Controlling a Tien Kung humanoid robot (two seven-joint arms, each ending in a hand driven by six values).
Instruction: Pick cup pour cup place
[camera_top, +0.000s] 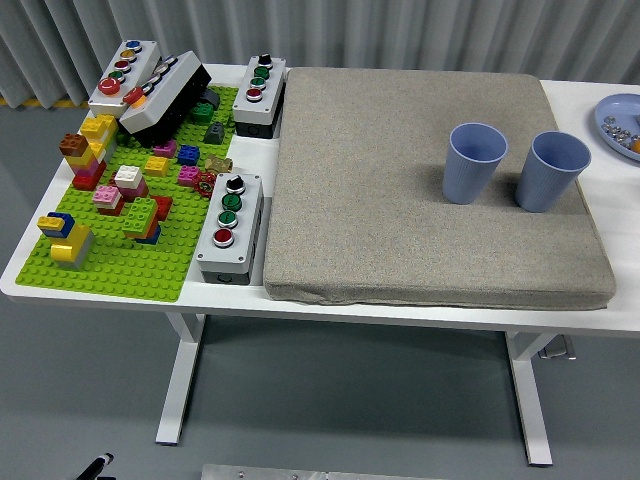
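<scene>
Cups: two blue cups stand upright on the grey pad (400, 200) at right of centre, left cup (474, 162) near right cup (551, 171), not touching. Contents cannot be read from this view. Neither of my hands is in frame, so their state cannot be told. This layout fits either the stage before pickup or after placement. Any grasp requires a side approach.

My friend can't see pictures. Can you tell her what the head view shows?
Two blue cups, the left cup and the right cup, stand upright side by side on a grey-brown mat on a white table. Left of the mat are a green brick plate with colourful blocks and grey button boxes. No robot hands show.
</scene>
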